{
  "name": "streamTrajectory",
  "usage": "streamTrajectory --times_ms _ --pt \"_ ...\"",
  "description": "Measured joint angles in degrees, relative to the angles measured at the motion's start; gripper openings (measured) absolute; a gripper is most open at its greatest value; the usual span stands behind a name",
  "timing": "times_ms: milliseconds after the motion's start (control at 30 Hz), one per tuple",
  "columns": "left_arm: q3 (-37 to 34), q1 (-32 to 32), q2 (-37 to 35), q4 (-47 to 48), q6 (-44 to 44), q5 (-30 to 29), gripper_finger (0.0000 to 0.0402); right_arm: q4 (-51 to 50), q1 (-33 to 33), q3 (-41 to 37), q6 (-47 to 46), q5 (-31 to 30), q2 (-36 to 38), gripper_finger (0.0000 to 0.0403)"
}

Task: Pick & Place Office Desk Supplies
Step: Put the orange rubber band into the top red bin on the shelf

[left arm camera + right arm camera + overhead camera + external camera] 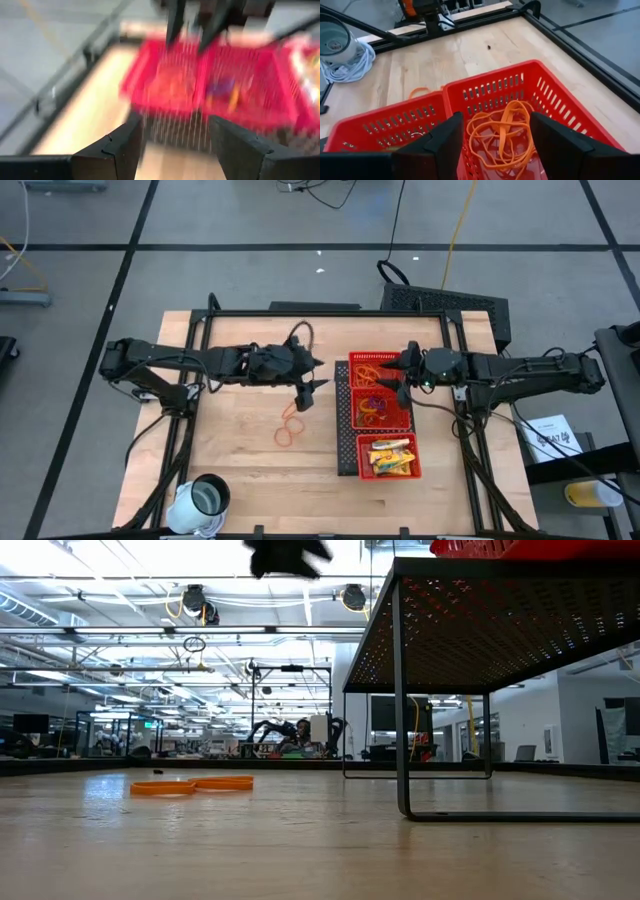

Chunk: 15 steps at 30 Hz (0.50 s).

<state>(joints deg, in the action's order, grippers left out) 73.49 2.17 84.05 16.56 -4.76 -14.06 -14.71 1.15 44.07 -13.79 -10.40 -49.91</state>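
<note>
Left gripper (316, 374), fingers apart and empty, hovers at nine o'clock of the red mesh three-compartment tray (353, 460). Right gripper (402, 371), fingers apart, hangs over the tray's twelve o'clock compartment of thin orange rubber-band loops (501, 132); two more orange loops (290, 426) lie on the wooden table (240, 470).

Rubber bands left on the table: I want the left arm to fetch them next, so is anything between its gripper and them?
Nothing visible. The rubber bands lie on bare wood just below the open left gripper, left of the red tray.

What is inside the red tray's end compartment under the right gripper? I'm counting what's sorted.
A tangle of orange rubber bands fills that compartment of the red mesh tray. The open right gripper hovers above it; its fingers hide the near edge.
</note>
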Motion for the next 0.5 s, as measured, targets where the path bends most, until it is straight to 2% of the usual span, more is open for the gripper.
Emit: streamTrajectory --times_ms 100,233,333,500 --pt "-0.3 0.2 0.0 10.9 -6.1 0.0 0.0234 -0.7 0.0 0.0 0.0 0.0 0.0 0.0215" --pt "-5.6 0.9 0.0 18.0 -16.4 0.0 0.0234 -0.5 0.0 0.0 1.3 0.0 0.0 0.0215" --pt "-11.9 1.6 0.0 17.1 -24.0 0.0 0.0234 -0.1 0.0 0.0 1.9 0.0 0.0 0.0216" --pt "-22.9 2.4 0.0 8.9 -32.5 0.3 0.0234 -0.1 0.0 0.0 2.7 0.0 0.0 0.0212"
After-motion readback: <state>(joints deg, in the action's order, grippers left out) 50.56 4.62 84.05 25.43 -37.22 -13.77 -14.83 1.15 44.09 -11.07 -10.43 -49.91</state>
